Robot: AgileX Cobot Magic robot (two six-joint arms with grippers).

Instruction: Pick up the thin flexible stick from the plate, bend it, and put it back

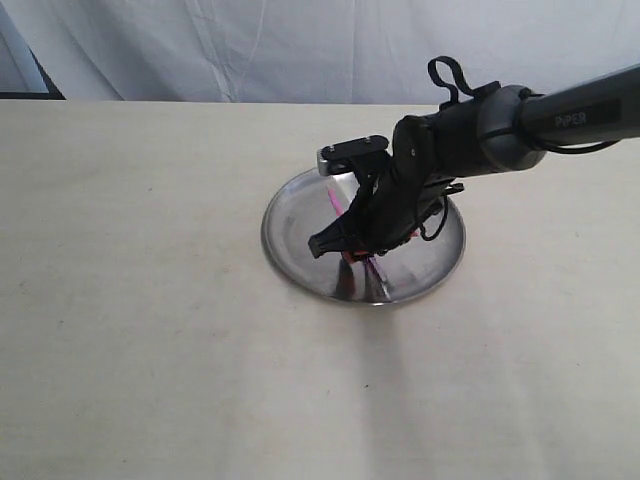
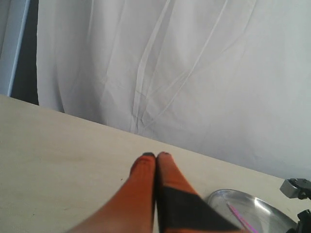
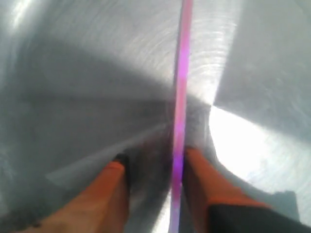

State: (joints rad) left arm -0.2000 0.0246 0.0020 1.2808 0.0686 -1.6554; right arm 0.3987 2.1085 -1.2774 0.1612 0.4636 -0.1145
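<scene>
A: Where's the thin bright pink flexible stick (image 3: 181, 97)?
B: Flat on the round shiny steel plate (image 3: 73, 73). The right pincer (image 3: 155, 155) straddles it, tips apart, not clamped; stick sits nearer one tip.
A: And left pincer (image 2: 156, 155)?
B: Tips together, holding nothing, over the beige surface (image 2: 58, 160), well apart from stick.

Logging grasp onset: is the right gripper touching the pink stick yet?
Cannot tell. In the right wrist view the stick lies inside the open right gripper, close beside one finger; blur hides any contact or gap.
</scene>
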